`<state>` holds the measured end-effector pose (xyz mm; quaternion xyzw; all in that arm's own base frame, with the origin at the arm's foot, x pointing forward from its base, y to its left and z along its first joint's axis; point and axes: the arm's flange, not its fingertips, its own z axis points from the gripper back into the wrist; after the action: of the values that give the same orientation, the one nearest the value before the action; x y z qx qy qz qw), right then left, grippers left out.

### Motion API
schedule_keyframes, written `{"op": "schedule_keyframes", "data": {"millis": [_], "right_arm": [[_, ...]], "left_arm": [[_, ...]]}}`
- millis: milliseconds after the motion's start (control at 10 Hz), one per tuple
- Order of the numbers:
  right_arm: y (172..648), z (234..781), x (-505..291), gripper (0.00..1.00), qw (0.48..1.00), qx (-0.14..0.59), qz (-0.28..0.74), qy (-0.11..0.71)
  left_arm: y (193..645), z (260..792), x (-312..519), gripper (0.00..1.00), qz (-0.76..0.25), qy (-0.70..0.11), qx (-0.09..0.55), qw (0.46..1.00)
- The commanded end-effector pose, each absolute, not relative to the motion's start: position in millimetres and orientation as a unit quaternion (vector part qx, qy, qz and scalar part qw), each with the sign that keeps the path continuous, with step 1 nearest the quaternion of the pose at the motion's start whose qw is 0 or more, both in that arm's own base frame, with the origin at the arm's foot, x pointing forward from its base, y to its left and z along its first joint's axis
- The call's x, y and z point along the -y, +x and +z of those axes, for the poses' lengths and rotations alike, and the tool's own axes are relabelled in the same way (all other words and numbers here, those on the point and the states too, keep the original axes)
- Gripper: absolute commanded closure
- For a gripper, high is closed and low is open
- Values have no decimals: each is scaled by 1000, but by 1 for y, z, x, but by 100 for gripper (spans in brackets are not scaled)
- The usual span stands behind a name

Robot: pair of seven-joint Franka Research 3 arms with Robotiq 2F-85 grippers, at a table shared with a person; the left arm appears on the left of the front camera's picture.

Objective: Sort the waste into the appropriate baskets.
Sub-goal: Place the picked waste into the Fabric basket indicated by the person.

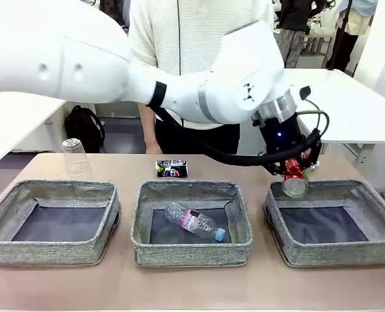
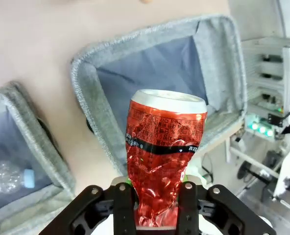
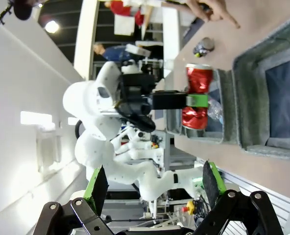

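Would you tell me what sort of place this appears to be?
Likely a robotics lab or test hall: a white robot arm reaches over a tan table, a white equipment rack with green lights stands beside it, and a white worktable stands behind.

White table [image 1: 355, 110], black backpack [image 1: 85, 129], grey floor [image 1: 123, 140]
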<state>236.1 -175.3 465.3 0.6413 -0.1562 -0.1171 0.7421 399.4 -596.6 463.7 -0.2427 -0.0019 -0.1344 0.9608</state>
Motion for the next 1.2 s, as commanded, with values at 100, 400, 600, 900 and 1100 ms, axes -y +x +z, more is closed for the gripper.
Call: {"op": "schedule_keyframes", "data": {"millis": [100,400,600,900,1100], "right_arm": [[239,467,175,0,742,156,-124,640],[239,467,175,0,742,156,-124,640],[239,467,175,0,742,156,-124,640],[239,467,175,0,742,156,-124,640],[239,467,175,0,742,156,-124,640]], "left_arm": [[411,478,635,70,-144,-196,-11,970],[411,478,639,70,-140,-189,-15,972],[413,476,641,70,-145,-188,-24,971],[413,476,641,0,-146,-188,-24,971],[413,476,640,0,-143,-193,-27,970]]}}
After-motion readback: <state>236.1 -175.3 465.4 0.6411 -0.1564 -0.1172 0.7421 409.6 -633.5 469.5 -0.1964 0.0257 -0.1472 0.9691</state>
